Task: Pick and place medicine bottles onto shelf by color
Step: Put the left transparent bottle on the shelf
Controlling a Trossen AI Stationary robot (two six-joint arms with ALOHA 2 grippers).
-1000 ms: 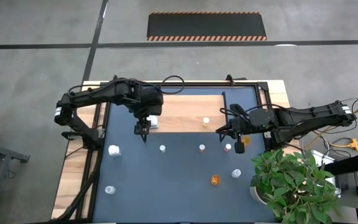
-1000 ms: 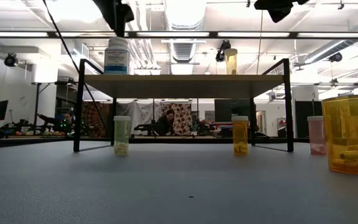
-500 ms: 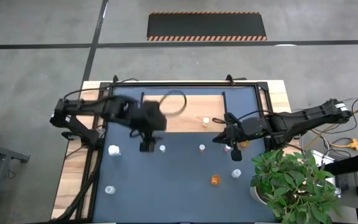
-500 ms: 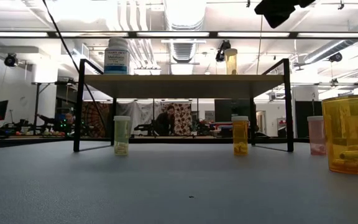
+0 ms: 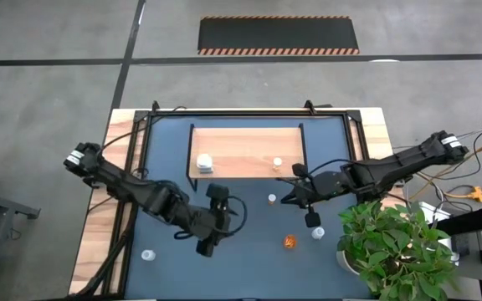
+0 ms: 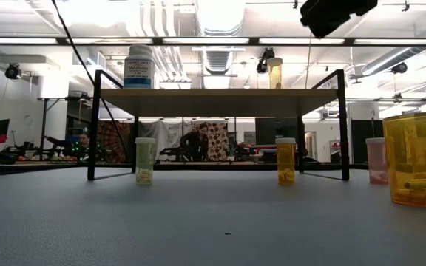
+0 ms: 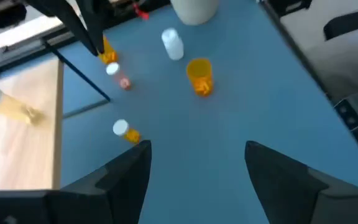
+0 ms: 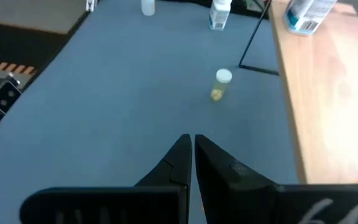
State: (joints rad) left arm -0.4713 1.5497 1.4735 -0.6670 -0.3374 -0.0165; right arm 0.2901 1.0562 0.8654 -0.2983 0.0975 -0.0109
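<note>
A: Low view, near to far: big amber bottle (image 6: 417,158) closest, cut off at the frame edge. We judge it light, rigid, slick plastic; grip mid-body, below the rim.

B: Behind it, a pale bottle (image 6: 145,160) and an orange one (image 6: 285,160) stand in front of the shelf (image 6: 217,92). White bottle (image 6: 139,66) and an amber one (image 6: 274,73) already sit on top.

A: Left gripper (image 7: 194,163) has fingers apart, empty, over bare tabletop. Right gripper (image 8: 192,154) is pinched together on nothing, near the shelf's corner.

B: From above the left fingertips are hard to make out. Can't read any label.
</note>
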